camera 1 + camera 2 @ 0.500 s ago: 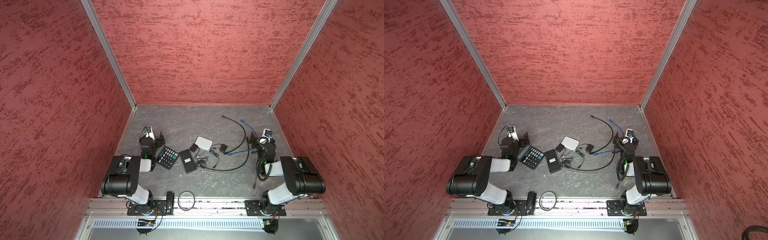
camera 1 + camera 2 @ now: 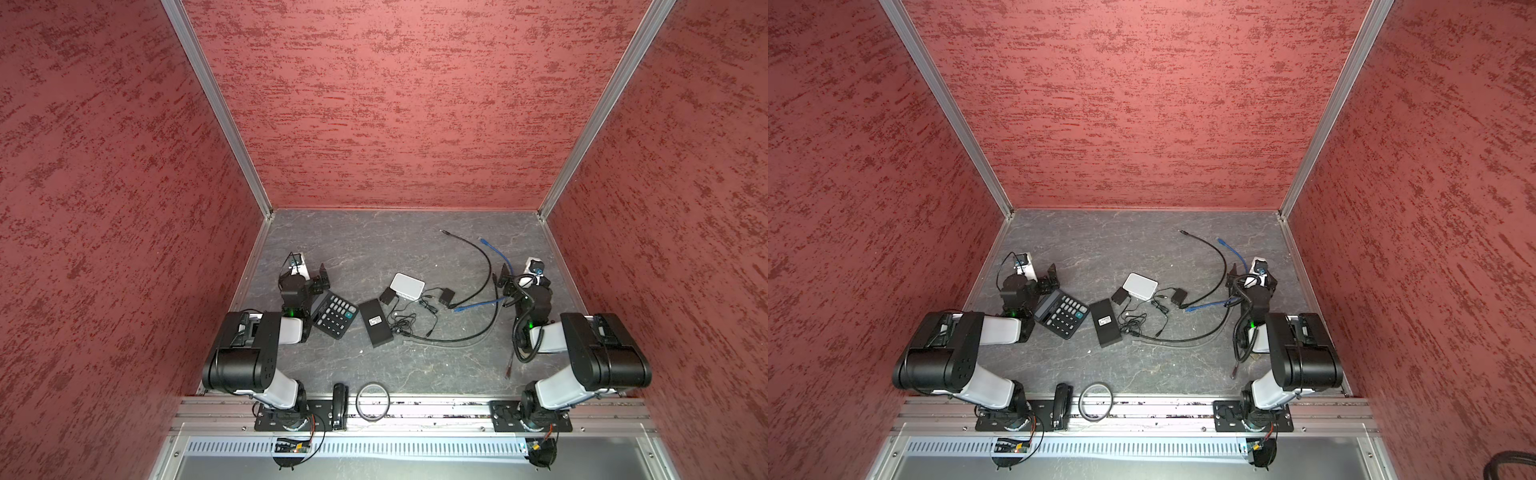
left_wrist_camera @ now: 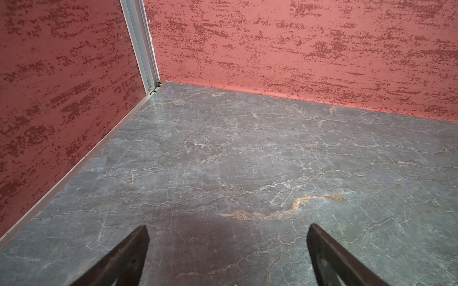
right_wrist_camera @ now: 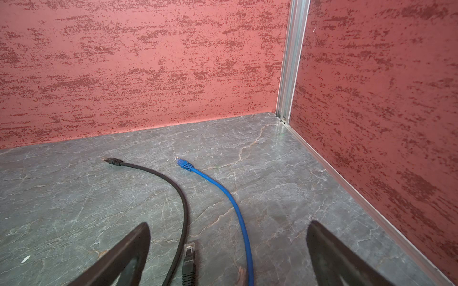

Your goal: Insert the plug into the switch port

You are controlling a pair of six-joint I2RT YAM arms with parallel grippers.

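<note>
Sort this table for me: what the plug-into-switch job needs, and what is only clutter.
For the job:
- white switch
- blue cable's plug
- black cable's plug, possibly the one meant instead

Just lying about:
- calculator
- flat black box
- small black adapters beside the switch

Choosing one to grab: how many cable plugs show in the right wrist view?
3: black plug and blue plug farther out, clear-tipped plug close by; others may be hidden.

White switch (image 2: 408, 286) flat, blue plug (image 4: 184, 164) loose — apart
</note>
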